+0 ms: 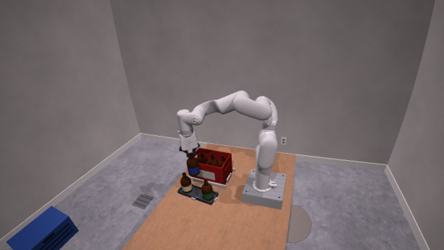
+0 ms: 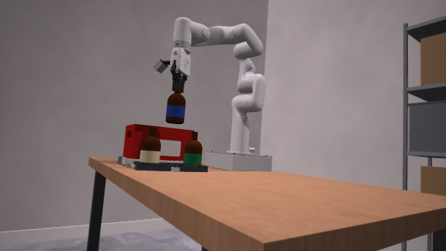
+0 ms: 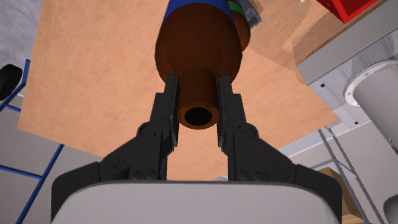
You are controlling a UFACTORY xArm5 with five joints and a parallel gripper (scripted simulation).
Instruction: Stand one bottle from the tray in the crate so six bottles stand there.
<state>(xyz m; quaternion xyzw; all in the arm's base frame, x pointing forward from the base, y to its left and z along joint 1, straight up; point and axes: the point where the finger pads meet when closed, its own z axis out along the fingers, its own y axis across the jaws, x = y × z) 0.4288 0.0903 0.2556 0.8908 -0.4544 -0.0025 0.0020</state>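
Around me stand plain grey walls (image 1: 246, 53) and a mottled grey floor (image 1: 351, 211). My wooden table (image 2: 282, 197) stands near a metal shelf rack (image 2: 406, 106); a blue, perhaps slatted, box (image 1: 42, 232) lies in a corner.

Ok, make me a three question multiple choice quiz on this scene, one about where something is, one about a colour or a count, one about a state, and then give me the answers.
1. Where is the blue-banded bottle?
A. standing on the tray
B. in the air, higher than the crate's top
C. lying on the table

2. How many bottles stand on the tray?
A. two
B. three
C. none

3. How is the gripper?
A. wide open, holding nothing
B. shut on nothing
C. shut on the bottle's neck

Answers:
1 B: the exterior view shows its base higher than the top of the red crate, touching nothing below.
2 A: the cream-banded bottle and the green-banded bottle are the only ones there.
3 C: the wrist view shows a finger on each side of the neck.
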